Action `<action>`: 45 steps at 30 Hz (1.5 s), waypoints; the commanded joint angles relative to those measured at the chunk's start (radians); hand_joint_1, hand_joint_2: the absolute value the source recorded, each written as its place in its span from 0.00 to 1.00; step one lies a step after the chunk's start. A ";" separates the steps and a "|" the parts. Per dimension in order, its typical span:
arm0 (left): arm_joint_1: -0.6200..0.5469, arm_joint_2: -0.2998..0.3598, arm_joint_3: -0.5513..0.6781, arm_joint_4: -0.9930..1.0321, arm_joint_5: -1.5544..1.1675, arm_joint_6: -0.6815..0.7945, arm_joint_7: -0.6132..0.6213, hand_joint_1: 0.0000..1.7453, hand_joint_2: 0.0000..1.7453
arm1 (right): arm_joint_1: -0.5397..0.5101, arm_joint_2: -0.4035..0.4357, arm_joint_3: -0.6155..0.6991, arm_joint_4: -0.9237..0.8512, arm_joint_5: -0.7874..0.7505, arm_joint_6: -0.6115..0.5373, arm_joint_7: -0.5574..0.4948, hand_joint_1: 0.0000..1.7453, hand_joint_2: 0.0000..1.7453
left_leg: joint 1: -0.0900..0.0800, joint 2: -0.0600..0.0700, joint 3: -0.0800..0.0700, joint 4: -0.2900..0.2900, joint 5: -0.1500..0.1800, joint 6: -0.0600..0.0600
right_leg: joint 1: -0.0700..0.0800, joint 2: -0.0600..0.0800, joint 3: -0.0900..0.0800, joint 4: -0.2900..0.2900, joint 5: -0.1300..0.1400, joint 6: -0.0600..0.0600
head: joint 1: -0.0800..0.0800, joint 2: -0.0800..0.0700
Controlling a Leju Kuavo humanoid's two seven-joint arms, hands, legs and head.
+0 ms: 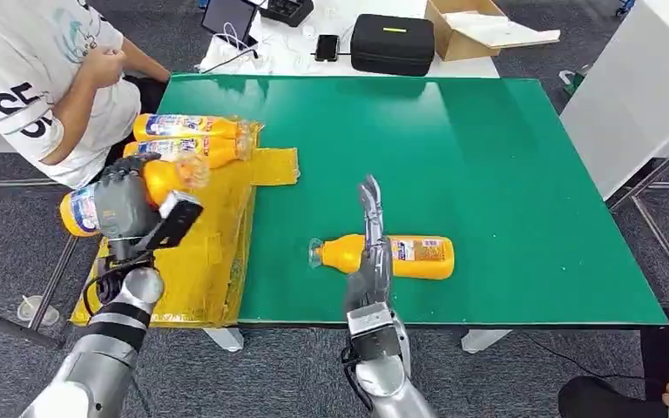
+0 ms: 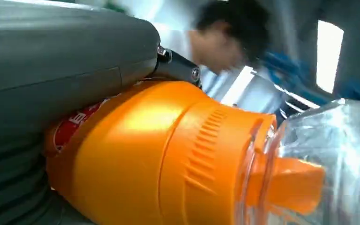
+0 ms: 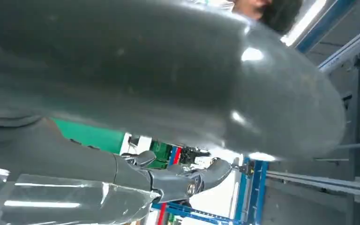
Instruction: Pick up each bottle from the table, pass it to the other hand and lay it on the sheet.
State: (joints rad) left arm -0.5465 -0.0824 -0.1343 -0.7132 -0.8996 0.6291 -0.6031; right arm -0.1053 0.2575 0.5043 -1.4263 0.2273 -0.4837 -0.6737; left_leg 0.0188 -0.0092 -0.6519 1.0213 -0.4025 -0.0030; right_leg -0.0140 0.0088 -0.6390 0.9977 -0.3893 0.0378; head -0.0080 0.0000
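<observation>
Head view | two bottles lie on yellow sheet, upper left | left hand grasping third bottle | right hand fingers released beside fourth bottle, centre of surface, not yet picked.

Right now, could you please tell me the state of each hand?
Left hand: holding an orange bottle above the yellow sheet.
Right hand: open, fingers extended over the bottle on the table, not gripping it.
</observation>
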 commanded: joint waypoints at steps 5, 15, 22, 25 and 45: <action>-0.116 0.118 -0.229 0.369 -0.227 -0.164 0.082 1.00 1.00 | -0.040 -0.045 0.025 0.085 -0.034 0.057 -0.007 0.00 0.00 | 0.001 0.003 0.009 -0.002 -0.002 0.001 | 0.001 0.001 0.007 -0.002 -0.001 -0.004 | 0.000 0.000; -0.101 0.125 -0.228 0.374 -0.226 -0.204 0.068 1.00 1.00 | -0.043 -0.040 0.024 0.099 -0.038 0.075 -0.003 0.00 0.00 | 0.001 0.002 0.005 0.000 -0.002 0.001 | 0.002 0.000 0.004 -0.001 -0.001 -0.003 | 0.000 0.000; -0.068 0.132 -0.204 0.388 -0.189 -0.320 0.025 1.00 1.00 | -0.053 -0.020 0.024 0.149 -0.047 0.109 0.004 0.00 0.00 | 0.001 0.004 0.004 -0.001 -0.002 0.001 | 0.001 0.002 0.003 -0.001 0.000 -0.003 | 0.000 0.000; -0.052 0.130 -0.177 0.386 -0.149 -0.380 -0.007 1.00 1.00 | -0.061 -0.017 0.028 0.173 -0.047 0.124 0.012 0.00 0.00 | 0.001 0.003 0.005 -0.001 -0.002 0.001 | 0.001 0.001 0.004 -0.001 -0.001 -0.003 | 0.000 0.000; -0.010 0.124 -0.141 0.350 -0.030 -0.585 -0.058 0.00 0.00 | -0.084 0.007 -0.017 0.270 -0.062 0.169 0.055 0.00 0.00 | 0.000 0.003 0.010 -0.002 -0.002 0.001 | 0.001 0.002 0.010 -0.003 0.000 -0.003 | 0.000 0.000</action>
State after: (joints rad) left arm -0.5930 0.0446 -0.3014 -0.3857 -0.9747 0.1133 -0.6470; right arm -0.1457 0.2624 0.5188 -1.2727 0.1782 -0.3254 -0.6359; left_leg 0.0192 -0.0100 -0.6495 1.0209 -0.4021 -0.0037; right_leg -0.0138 0.0083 -0.6360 0.9978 -0.3888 0.0362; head -0.0080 0.0000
